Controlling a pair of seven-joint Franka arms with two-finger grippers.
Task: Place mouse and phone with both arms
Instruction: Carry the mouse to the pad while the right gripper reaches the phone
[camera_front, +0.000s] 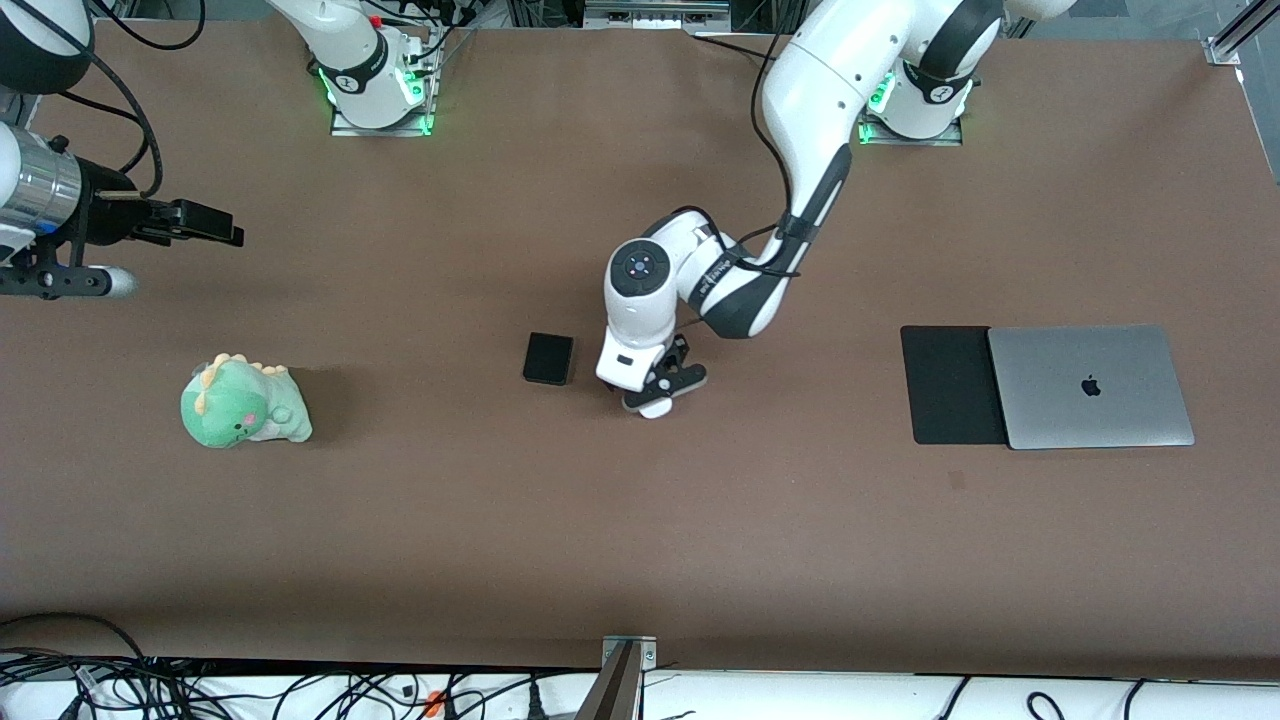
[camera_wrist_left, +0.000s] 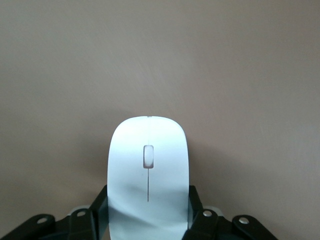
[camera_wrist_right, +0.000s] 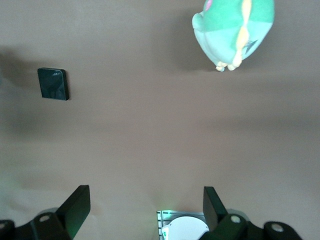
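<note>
The left tool (camera_front: 662, 388) is down in the middle of the bench (camera_front: 640, 540), and its two fingers (camera_wrist_left: 196, 207) are squeezed onto the sides of the mouse (camera_wrist_left: 148, 175). So the step in hand looks like picking up the mouse. The phone (camera_front: 549, 359) lies flat on the bench just beside it, toward the right arm's end, and nothing touches it

The right tool (camera_front: 190, 222) hangs in the air over its own end of the bench, with its fingers (camera_wrist_right: 76, 204) spread wide and nothing in them. That arm is moving slowly

Next, I think the left arm must lift the mouse straight up without letting it slip, then carry it toward the mouse pad (camera_front: 945, 385) beside the laptop (camera_front: 1090, 385). The right arm would need to reach over to the phone

From the front, the left arm covers most of the mouse. I cannot tell if the mouse is off the bench yet. A green toy dinosaur (camera_front: 243, 403) sits well apart from the phone
</note>
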